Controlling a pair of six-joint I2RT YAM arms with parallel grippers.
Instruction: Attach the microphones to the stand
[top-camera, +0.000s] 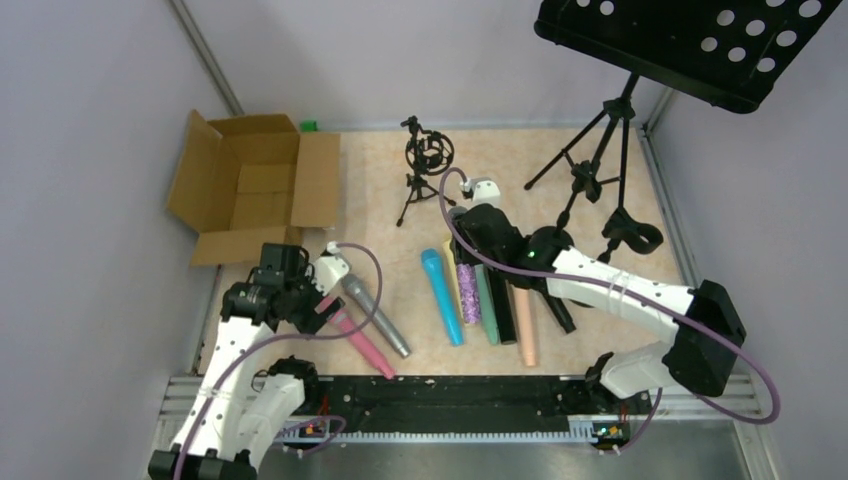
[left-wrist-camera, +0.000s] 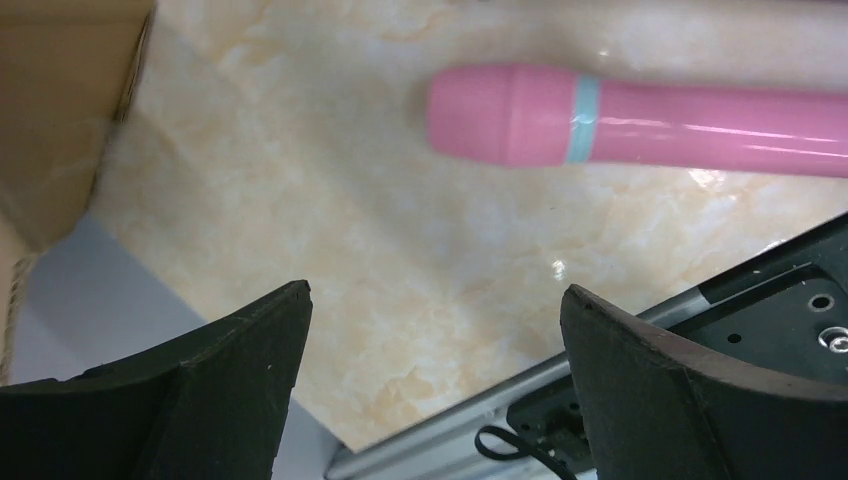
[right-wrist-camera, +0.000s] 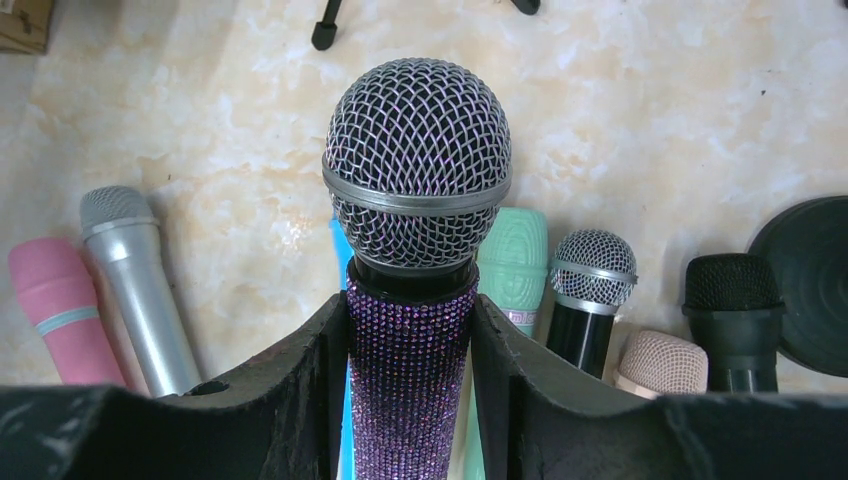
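Observation:
My right gripper (right-wrist-camera: 410, 325) is shut on the glittery purple microphone (right-wrist-camera: 418, 160), just below its grey mesh head. In the top view the right gripper (top-camera: 470, 248) is at the far end of a row of microphones lying on the table: blue (top-camera: 441, 297), yellow (top-camera: 468, 297), teal (top-camera: 487, 308), black, peach (top-camera: 525, 328) and black (top-camera: 556, 306). A small tripod stand (top-camera: 428, 165) with a ring mount is just beyond. My left gripper (left-wrist-camera: 435, 300) is open and empty, and a pink microphone (left-wrist-camera: 640, 115) lies ahead of its fingers. The silver microphone (top-camera: 378, 318) lies beside the pink one (top-camera: 362, 345).
An open cardboard box (top-camera: 250, 185) sits at the far left and shows at the left wrist view's edge (left-wrist-camera: 60, 100). A taller black tripod (top-camera: 600, 150) with a clip (top-camera: 630, 232) stands at the far right under a perforated music desk (top-camera: 700, 40). A black rail (top-camera: 450, 395) runs along the near edge.

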